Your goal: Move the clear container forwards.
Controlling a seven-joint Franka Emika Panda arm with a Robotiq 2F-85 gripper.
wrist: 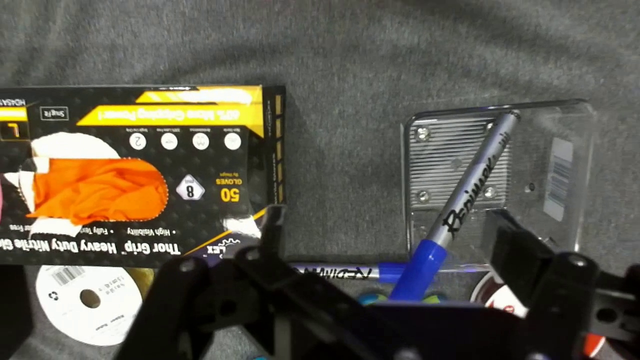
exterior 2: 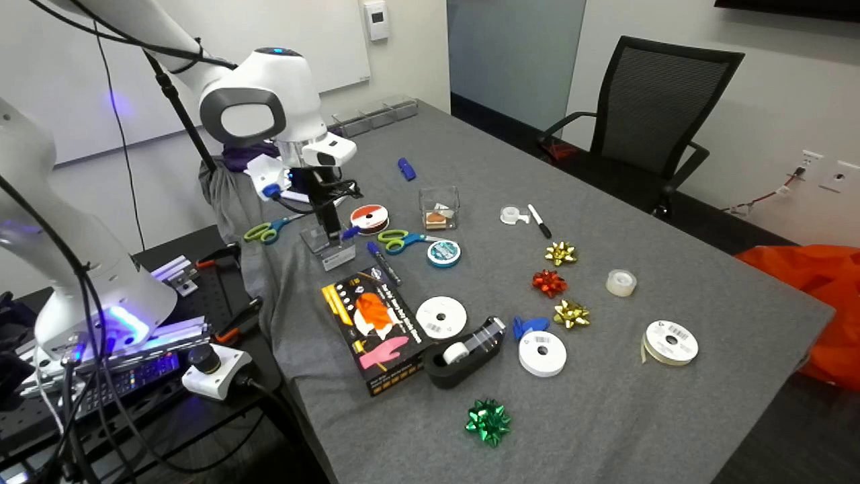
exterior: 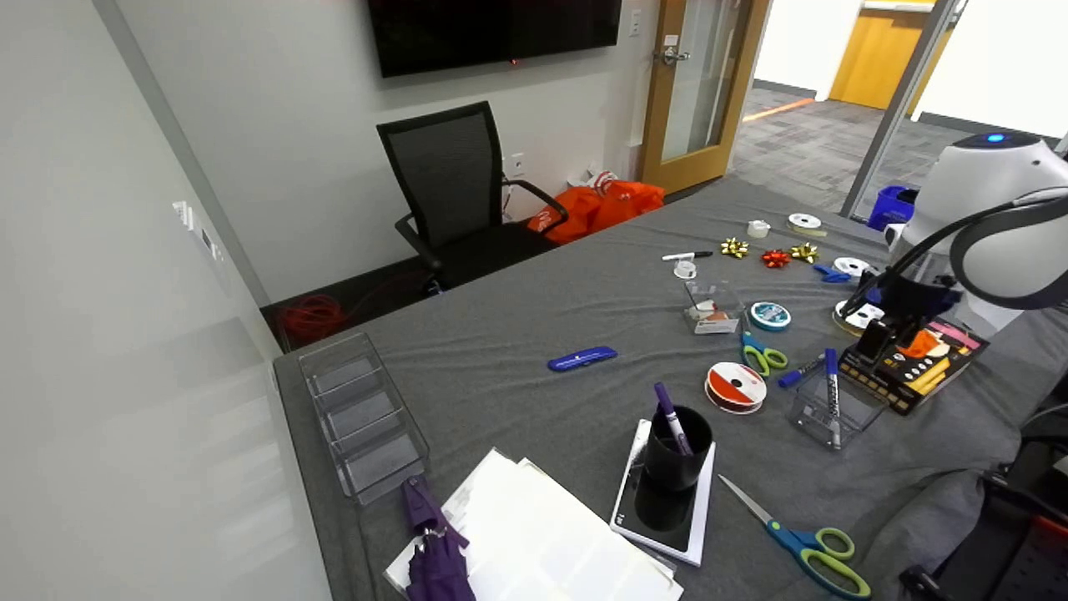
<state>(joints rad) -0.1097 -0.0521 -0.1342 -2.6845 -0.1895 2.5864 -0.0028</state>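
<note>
The container [wrist: 525,165] stands on the grey table [exterior 2: 605,410], near the edge on the robot's side and a little apart from the glove box [wrist: 142,180]. A marker [wrist: 472,187] leans in it, blue cap [wrist: 424,262] out past the rim, and a barcode label [wrist: 558,179] shows at one side. Over it hangs the gripper [wrist: 390,222], its fingers well apart, one seen across the container and one by the glove box's end; whether either touches anything, I cannot tell. A second marker [exterior 2: 384,263] lies just beside the container. In both exterior views a second clear box [exterior: 716,327], farther from the robot's edge, holds small beige and orange-brown pieces. In an exterior view a black cup [exterior: 672,467] with a purple marker [exterior: 674,421] in it stands on a flat black-and-white slab [exterior: 659,515], and a tray [exterior: 365,415] split into compartments sits at the table's end.
</note>
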